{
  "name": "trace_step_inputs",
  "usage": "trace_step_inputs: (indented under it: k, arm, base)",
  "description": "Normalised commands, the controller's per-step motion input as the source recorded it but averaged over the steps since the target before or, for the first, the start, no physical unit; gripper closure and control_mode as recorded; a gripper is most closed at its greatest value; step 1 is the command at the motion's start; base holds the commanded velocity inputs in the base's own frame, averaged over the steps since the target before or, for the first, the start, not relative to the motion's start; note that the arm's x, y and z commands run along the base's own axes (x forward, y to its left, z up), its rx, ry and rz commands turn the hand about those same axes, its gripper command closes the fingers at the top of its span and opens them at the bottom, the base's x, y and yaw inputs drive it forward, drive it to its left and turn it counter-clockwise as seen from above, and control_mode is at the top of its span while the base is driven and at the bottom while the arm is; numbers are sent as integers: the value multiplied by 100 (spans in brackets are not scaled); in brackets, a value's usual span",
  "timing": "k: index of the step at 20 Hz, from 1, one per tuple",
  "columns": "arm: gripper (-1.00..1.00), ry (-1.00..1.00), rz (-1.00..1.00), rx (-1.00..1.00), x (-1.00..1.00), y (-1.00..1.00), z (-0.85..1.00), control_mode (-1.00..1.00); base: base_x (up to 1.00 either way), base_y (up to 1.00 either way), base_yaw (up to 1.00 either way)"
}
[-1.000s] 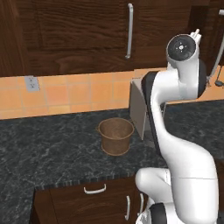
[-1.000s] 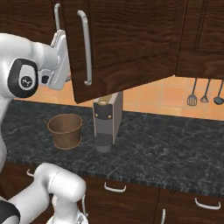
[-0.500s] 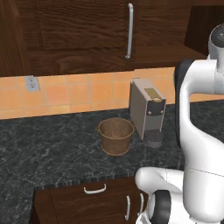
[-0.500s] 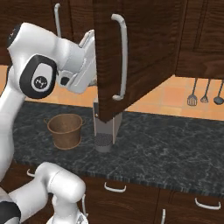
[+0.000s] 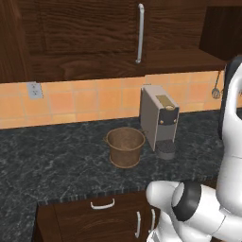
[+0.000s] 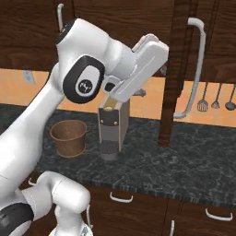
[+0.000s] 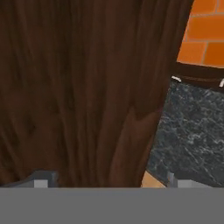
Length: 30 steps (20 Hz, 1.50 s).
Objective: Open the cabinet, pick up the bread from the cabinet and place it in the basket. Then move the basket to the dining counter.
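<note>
With my jaws spread wide and empty against the cabinet door point(image 6: 173, 78), swung edge-on, I should push it fully aside before reaching in for bread I cannot yet see, while the basket point(image 5: 125, 147) waits on the tabletop point(image 5: 56, 160) beside the coffee machine point(image 5: 158, 120).

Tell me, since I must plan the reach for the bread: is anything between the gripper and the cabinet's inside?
Yes. The swung-out cabinet door stands edge-on right before the open gripper, its dark wood close in the hand view. The bread cannot be seen.
</note>
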Motion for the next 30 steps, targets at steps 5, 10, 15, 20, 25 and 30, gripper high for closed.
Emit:
trace_step_inputs:
  k: [5,10,15,20,25,30]
  arm:
    - [-100,-6,-10,11,-1,13,-11,-100]
    - [-100,-14,7,3,-16,100,-5,-100]
    - [-100,-1,37,-1,-47,100,0,-100]
    - [-100,5,69,-12,-56,98,1,-100]
    - [-100,24,82,-33,-70,64,4,-100]
    - [-100,3,74,-49,-50,58,0,-100]
  base:
    - [0,0,0]
    - [0,0,0]
    - [0,0,0]
    - [0,0,0]
    - [0,0,0]
    - [0,0,0]
